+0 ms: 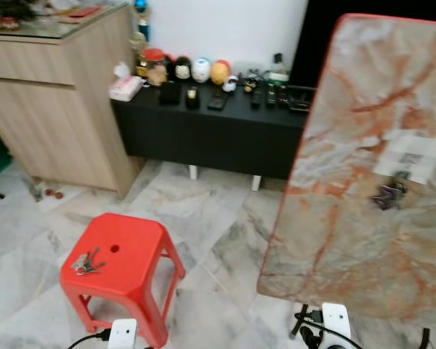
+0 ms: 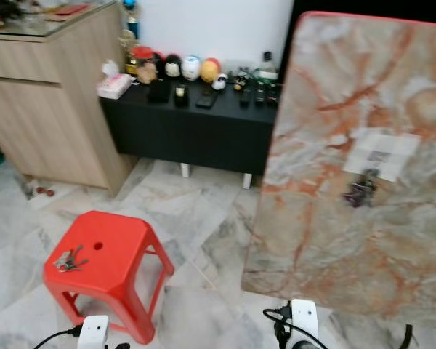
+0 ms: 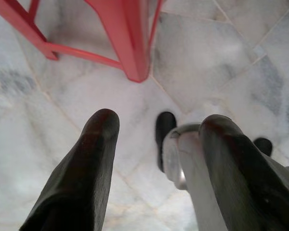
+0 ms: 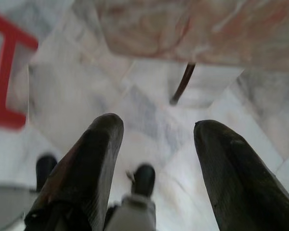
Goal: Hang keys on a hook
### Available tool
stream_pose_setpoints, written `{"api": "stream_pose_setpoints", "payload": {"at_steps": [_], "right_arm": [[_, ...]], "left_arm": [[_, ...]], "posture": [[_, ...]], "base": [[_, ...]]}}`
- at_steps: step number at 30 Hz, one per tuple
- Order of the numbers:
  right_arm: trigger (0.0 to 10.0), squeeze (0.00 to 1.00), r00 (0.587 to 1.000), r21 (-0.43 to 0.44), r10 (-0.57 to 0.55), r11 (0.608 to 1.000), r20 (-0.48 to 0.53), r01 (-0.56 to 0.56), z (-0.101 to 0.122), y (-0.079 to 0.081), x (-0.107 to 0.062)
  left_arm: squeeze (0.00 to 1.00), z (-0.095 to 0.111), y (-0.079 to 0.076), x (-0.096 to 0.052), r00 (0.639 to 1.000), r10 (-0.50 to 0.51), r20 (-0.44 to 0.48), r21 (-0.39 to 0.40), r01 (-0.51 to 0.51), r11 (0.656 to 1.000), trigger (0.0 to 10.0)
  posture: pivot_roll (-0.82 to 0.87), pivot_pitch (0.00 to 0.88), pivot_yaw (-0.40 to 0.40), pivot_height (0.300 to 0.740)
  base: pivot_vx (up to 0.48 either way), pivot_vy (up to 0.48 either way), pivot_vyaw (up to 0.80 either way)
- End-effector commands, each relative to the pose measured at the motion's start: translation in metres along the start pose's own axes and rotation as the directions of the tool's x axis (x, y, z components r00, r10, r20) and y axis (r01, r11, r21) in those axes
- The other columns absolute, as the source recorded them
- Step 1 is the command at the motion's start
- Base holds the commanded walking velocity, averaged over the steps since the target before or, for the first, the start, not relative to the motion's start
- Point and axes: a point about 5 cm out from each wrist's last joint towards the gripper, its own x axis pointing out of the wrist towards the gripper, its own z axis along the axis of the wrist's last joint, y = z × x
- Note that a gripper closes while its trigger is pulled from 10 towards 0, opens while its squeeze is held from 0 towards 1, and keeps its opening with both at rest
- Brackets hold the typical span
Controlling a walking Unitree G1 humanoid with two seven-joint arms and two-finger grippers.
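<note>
- Standing upright at right: marbled board (image 1: 363,182), red-veined and red-edged, on thin dark legs, with a pale patch high on its face carrying a small dark hook (image 1: 401,177); something dark already hanging there, too blurred to name.
- Sitting low at left on the marble floor (image 1: 211,218): red plastic stool (image 1: 120,273), seat flat and smooth, well apart from the board.
- Lying on the stool seat near its left edge, beside the round centre hole: keys (image 1: 87,263), a small splayed metal bunch on a ring.
- Hanging well above the floor, fingers spread apart and empty: left gripper (image 3: 159,159), just beside a stool leg; right gripper (image 4: 159,159), likewise parted and empty, below the board's lower edge.
- Handling, as judged: light, rigid, slick metal, loosely jointed, likely to skate on plastic and to swing once lifted; best pinched at the ring or bunched stems, leaving the ring free for the hook.
</note>
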Motion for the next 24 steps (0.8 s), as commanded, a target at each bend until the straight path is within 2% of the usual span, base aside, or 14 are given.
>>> {"api": "stream_pose_setpoints", "payload": {"at_steps": [1, 3, 12, 24], "right_arm": [[10.0, 0.00, 0.999, 0.028, -0.031, 0.999, -0.025, 0.032, -0.006, -0.008, -0.002], [10.0, 0.00, 0.999, 0.004, -0.010, 1.000, -0.034, 0.010, -0.012, -0.003, -0.002], [10.0, 0.00, 0.998, 0.030, -0.024, 0.999, -0.062, 0.026, -0.027, -0.003, -0.005], [10.0, 0.00, 0.998, 0.022, -0.036, 0.999, -0.060, 0.037, -0.025, -0.007, -0.006]], "left_arm": [[0.00, -0.004, -0.003, 0.000, 1.000, -0.011, -0.023, 0.003, 0.011, 1.000, 10.0], [0.00, -0.004, -0.003, 0.000, 1.000, -0.015, -0.025, 0.006, 0.016, 1.000, 10.0], [0.00, -0.004, -0.001, 0.000, 1.000, -0.016, -0.026, 0.017, 0.017, 1.000, 10.0], [0.00, 0.000, -0.001, 0.001, 1.000, -0.016, -0.016, 0.014, 0.016, 1.000, 10.0]], "posture": [[0.03, 0.000, -0.055, 0.740], [0.03, 0.000, -0.053, 0.740], [0.03, 0.000, -0.040, 0.740], [0.04, 0.000, -0.040, 0.740]], "base": [[0.000, 0.368, 0.00], [0.000, 0.371, 0.00], [0.000, 0.401, 0.00], [0.000, 0.444, 0.00]]}}
